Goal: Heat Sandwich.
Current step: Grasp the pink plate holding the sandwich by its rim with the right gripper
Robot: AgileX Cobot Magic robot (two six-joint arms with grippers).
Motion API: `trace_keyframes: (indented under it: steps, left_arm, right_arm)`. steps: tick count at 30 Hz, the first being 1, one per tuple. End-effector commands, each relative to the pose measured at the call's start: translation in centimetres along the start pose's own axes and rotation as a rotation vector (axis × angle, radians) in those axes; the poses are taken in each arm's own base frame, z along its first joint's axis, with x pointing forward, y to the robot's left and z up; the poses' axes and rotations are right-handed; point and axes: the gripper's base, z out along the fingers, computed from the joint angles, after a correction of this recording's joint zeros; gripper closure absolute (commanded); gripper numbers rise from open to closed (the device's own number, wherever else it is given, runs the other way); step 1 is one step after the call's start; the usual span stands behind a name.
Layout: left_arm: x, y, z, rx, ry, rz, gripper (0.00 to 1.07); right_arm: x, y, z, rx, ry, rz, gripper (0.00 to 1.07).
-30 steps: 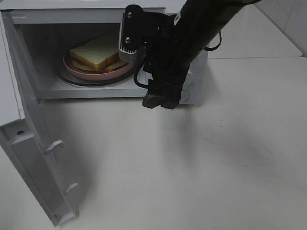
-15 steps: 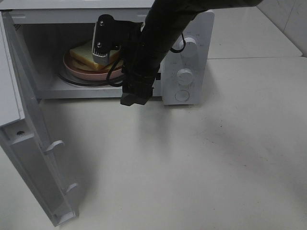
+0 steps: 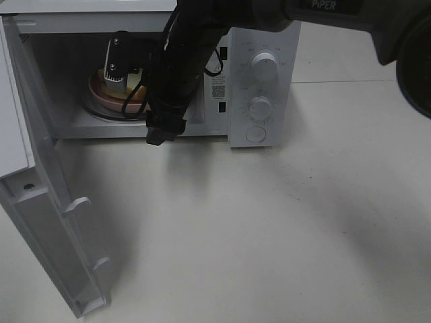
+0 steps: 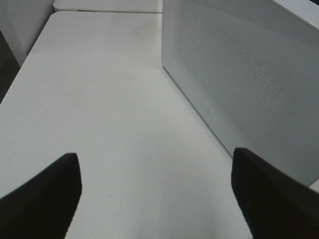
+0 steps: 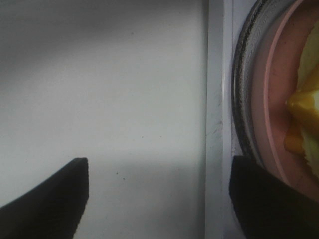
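1. The microwave [image 3: 242, 40] stands open on the counter [image 3: 269, 235], with its door [image 3: 40, 222] swung out to the left of the high view.
2. Inside the cavity, a glass turntable [image 5: 244, 89] carries a round pink plate [image 5: 271, 99].
3. The sandwich [image 5: 305, 107] lies on that plate. The right wrist view shows a pale yellow bread corner with orange filling under it. In the high view the arm's camera housing [image 3: 120, 64] hides most of it.
4. The right arm reaches in from the upper right of the high view and crosses the middle. It bends down in front of the cavity's opening.
5. The right claw [image 5: 159, 199] points downward at the cavity's front sill. Its jaws stand apart with nothing between them. One fingertip hangs over the bare counter and the other over the turntable's edge, near the plate.
6. The left claw [image 4: 154, 199] hangs over bare counter beside a white perforated wall [image 4: 249, 84]. Its jaws are spread wide and grip nothing. The high view does not show it.
7. The right arm's casing reads "PiPER" [image 3: 328, 4].
8. The microwave's front panel has a QR-code sticker [image 3: 219, 90], two round knobs [image 3: 263, 67] and a round button [image 3: 255, 134]. The small print around the knobs is too fine to read.
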Motion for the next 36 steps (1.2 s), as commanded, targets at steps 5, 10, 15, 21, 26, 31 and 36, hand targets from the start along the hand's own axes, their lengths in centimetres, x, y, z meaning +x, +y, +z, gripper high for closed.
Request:
trace_keyframes:
  steps: [5, 10, 15, 21, 26, 31, 36]
  left_arm:
    - [0.1, 0.0, -0.2, -0.002, -0.028, -0.005, 0.28]
    - [0.1, 0.0, -0.2, -0.002, -0.028, -0.005, 0.28]
    - [0.1, 0.0, -0.2, -0.002, -0.028, -0.005, 0.28]
    - [0.1, 0.0, -0.2, -0.002, -0.028, -0.005, 0.28]
    - [0.1, 0.0, -0.2, -0.002, -0.028, -0.005, 0.28]
    - [0.1, 0.0, -0.2, -0.002, -0.028, -0.005, 0.28]
    - [0.1, 0.0, -0.2, -0.002, -0.028, -0.005, 0.28]
  right_arm:
    - [-0.1, -1.3, 1.1, 0.017, -0.018, 0.021, 0.32]
    - [0.0, -2.2, 1.3, 0.023, -0.042, 0.058, 0.32]
    - [0.7, -3.1, 1.6, 0.037, -0.042, 0.072, 0.32]
    - [1.6, -4.4, 2.1, 0.063, -0.061, 0.105, 0.32]
    - [1.9, -5.1, 2.0, 0.108, -0.082, 0.119, 0.32]
    - [2.4, -5.7, 1.9, 0.135, -0.089, 0.13, 0.32]
    - [2.8, -6.0, 2.4, 0.143, -0.09, 0.138, 0.32]
